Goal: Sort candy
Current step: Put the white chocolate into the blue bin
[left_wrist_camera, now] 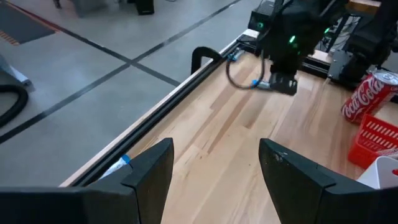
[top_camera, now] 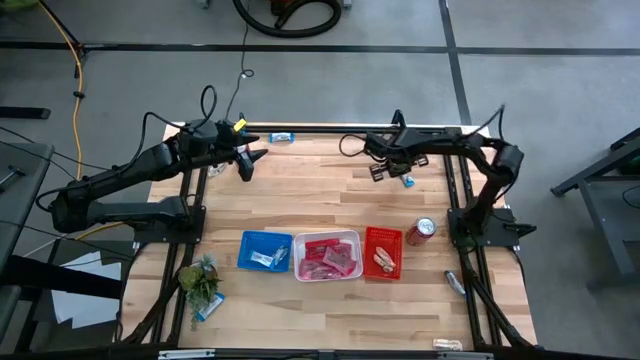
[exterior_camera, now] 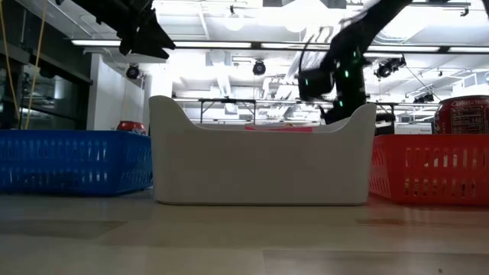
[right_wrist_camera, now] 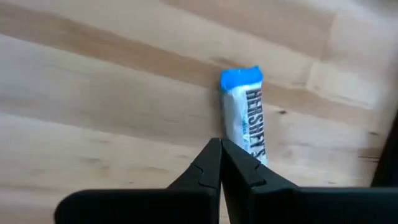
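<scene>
Light wooden table [top_camera: 340,215] with three trays in a row near the front edge: clear tray [top_camera: 327,256] of pink packets in the middle, blue tray [top_camera: 265,250] with one wrapped bar to its left, red tray [top_camera: 383,252] with sweets to its right, soda can [top_camera: 421,231] just beside the red tray. Toward the far edge, left gripper [left_wrist_camera: 214,168] raised with fingers wide apart and empty, right gripper [right_wrist_camera: 221,163] with fingertips pressed together, low over the wood. Smallest of all, blue-and-white bar [right_wrist_camera: 246,115] flat on the table, partly under the right fingertips, not clamped; a second bar [top_camera: 281,138] at the far edge.
</scene>
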Robot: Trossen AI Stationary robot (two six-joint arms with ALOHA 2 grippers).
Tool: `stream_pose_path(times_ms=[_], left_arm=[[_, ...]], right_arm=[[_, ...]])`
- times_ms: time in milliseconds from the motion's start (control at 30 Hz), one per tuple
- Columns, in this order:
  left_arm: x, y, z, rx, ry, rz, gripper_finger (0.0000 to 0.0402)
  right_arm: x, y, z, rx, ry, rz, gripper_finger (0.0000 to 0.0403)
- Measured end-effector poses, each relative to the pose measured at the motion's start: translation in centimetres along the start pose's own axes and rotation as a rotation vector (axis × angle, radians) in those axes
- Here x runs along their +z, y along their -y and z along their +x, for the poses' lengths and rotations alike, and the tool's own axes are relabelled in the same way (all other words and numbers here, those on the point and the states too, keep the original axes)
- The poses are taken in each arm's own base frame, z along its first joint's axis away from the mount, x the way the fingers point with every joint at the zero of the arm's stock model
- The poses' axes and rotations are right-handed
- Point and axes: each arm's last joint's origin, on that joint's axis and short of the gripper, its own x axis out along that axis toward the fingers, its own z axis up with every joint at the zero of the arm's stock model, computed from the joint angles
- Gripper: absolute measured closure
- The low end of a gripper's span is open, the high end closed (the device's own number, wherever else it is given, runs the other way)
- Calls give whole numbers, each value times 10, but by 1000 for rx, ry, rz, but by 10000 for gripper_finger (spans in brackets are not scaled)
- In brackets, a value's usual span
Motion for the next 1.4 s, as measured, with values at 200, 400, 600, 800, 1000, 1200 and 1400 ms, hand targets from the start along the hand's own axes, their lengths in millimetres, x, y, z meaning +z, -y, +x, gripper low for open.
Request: stream_pose_path(times_ms=[200, 400, 600, 800, 1000, 1200, 1400], left_arm=[[0, 1, 0, -31, -3, -15, 178], [0, 2, 0, -40, -6, -119, 178], [1, 2, 0, -42, 3, -229, 178], [17, 3, -1, -103, 153, -397, 178], [28, 12, -5, -215, 250, -445, 178], [25, 30, -8, -298, 212, -464, 178], [23, 59, -8, -310, 233, -415, 178]], right_arm=[[-3, 12, -44, 31, 92, -46, 401], [-2, 54, -22, 194, -23, 16, 327], [-3, 77, 13, 290, -7, 22, 192], [-5, 83, 30, 342, 40, -55, 118], [-12, 80, 48, 385, 28, -95, 115], [-21, 67, 50, 354, 51, -169, 172], [-33, 48, 44, 368, 66, -256, 360]])
